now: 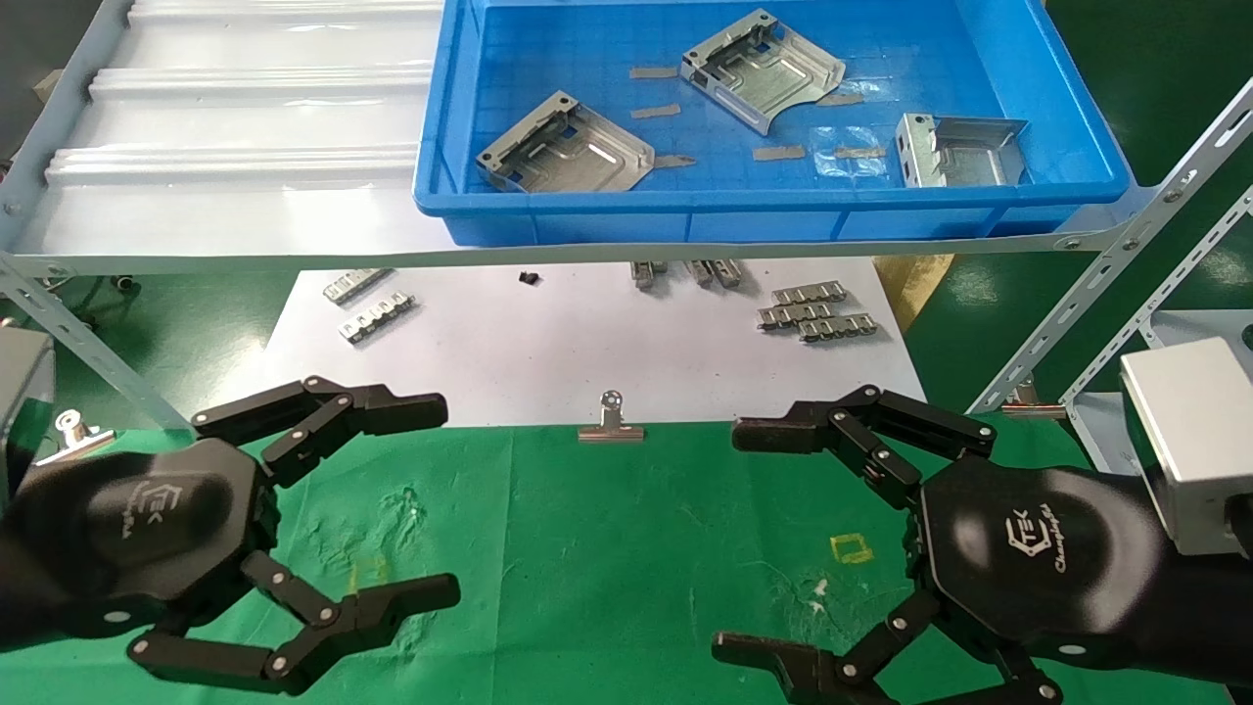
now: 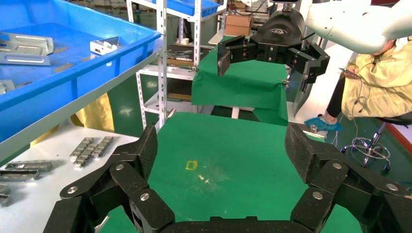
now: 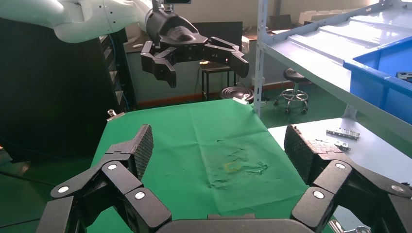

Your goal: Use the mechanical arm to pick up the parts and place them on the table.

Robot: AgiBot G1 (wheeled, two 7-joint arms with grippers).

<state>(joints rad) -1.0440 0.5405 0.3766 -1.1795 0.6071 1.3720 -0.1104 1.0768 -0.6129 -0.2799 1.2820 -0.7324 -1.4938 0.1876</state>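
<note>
Head view: three silver-grey stamped parts (image 1: 566, 152) in bin; both hands, left hand (image 1: 377, 504) and right hand (image 1: 773, 539), wide open, empty.

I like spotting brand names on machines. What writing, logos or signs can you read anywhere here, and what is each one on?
"TEK": white logo on the back of the left gripper; the smaller line beside it is too small to read.
"TEK": white logo on the back of the right gripper; the script under it is too blurred to read for sure.
Nothing else carries readable text; the yellow square on the table is only an outline.
</note>
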